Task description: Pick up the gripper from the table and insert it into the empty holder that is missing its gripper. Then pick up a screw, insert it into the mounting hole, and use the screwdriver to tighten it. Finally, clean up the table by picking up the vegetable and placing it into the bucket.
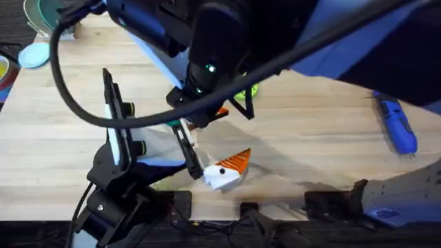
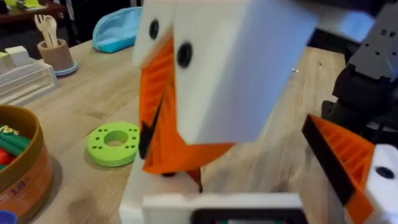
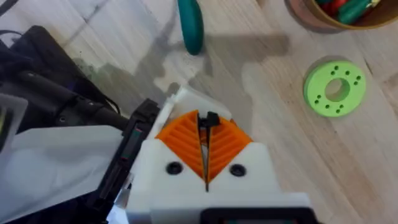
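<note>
While I read no clear writing, my right fingers [image 3: 206, 146] sit together on a small black piece, left fingers [image 2: 249, 143] apart

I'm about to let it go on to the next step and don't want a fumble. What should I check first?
1. Right gripper shut: ok, its orange pads meet.
2. Something held at its tips: cannot tell; a small dark bit shows there.
3. Screwdriver free to grab: ok, it lies alone on the table.
4. Vegetable in the bucket: not ok, it lies on the table.
</note>
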Controlling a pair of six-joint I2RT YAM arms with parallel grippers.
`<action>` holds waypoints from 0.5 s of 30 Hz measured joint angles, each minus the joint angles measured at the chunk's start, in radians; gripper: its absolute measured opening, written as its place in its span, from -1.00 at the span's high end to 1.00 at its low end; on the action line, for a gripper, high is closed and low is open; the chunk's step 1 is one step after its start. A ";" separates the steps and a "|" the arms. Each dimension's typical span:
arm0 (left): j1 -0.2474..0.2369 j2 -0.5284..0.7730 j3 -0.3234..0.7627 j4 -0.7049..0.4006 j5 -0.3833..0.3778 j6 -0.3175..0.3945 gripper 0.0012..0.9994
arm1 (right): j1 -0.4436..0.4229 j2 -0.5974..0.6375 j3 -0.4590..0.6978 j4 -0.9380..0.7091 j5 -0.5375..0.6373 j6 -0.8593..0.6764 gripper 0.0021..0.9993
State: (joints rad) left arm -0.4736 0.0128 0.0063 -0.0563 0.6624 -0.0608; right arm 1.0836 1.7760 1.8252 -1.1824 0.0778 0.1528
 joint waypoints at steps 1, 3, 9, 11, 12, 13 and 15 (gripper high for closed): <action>0.000 0.000 0.000 0.000 0.000 0.000 -0.99 | 0.000 0.000 0.000 0.000 -0.001 0.000 0.99; 0.000 0.000 0.000 0.000 0.000 0.000 -0.99 | 0.000 0.000 0.000 0.000 -0.001 0.000 0.99; 0.000 -0.001 0.000 0.000 -0.001 0.003 -0.99 | -0.001 0.000 0.000 -0.012 0.001 0.000 -0.03; 0.000 -0.001 0.000 0.000 -0.001 0.003 -0.99 | -0.010 -0.004 0.001 -0.019 0.019 0.001 -0.51; 0.000 -0.001 0.000 0.000 -0.002 0.003 -0.99 | -0.019 -0.009 0.001 -0.023 0.030 0.000 -0.81; 0.000 -0.001 0.000 0.001 -0.003 0.004 -0.99 | -0.026 -0.015 0.001 -0.024 0.032 -0.002 -0.94; 0.000 -0.001 0.000 0.001 0.000 0.009 -0.99 | -0.030 -0.027 0.001 -0.022 0.019 -0.002 -0.98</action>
State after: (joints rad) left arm -0.4736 0.0120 0.0063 -0.0551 0.6624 -0.0517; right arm 1.0534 1.7487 1.8259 -1.2045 0.0965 0.1505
